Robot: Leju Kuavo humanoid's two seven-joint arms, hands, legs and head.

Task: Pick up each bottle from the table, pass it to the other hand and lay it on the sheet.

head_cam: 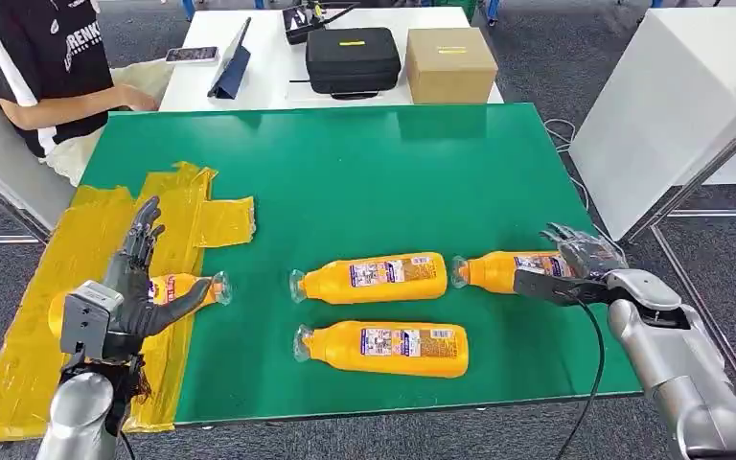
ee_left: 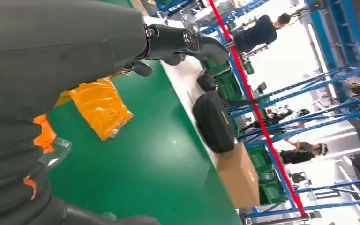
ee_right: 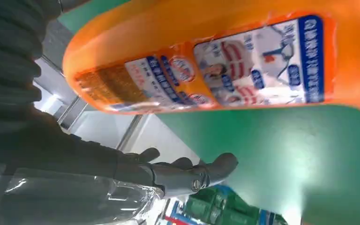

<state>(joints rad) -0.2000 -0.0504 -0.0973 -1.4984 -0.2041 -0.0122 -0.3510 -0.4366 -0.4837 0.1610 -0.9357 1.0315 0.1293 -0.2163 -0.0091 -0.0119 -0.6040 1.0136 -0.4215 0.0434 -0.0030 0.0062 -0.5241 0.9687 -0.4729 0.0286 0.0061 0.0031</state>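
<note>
Bottle (head_cam: 184, 288) on sheet (head_cam: 77, 251) under spread left hand (head_cam: 132, 297) fingers, right hand (head_cam: 575, 264) open around another bottle (head_cam: 508, 269)

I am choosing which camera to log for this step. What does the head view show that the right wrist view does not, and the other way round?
Head view alone: the left hand over a bottle on the yellow sheet, two more bottles lying free on the green table, a black case, a cardboard box and a seated person. Right wrist view alone: the near bottle's printed label up close, with the fingers apart beside it. Both: the right hand at the rightmost bottle on the green surface.
</note>
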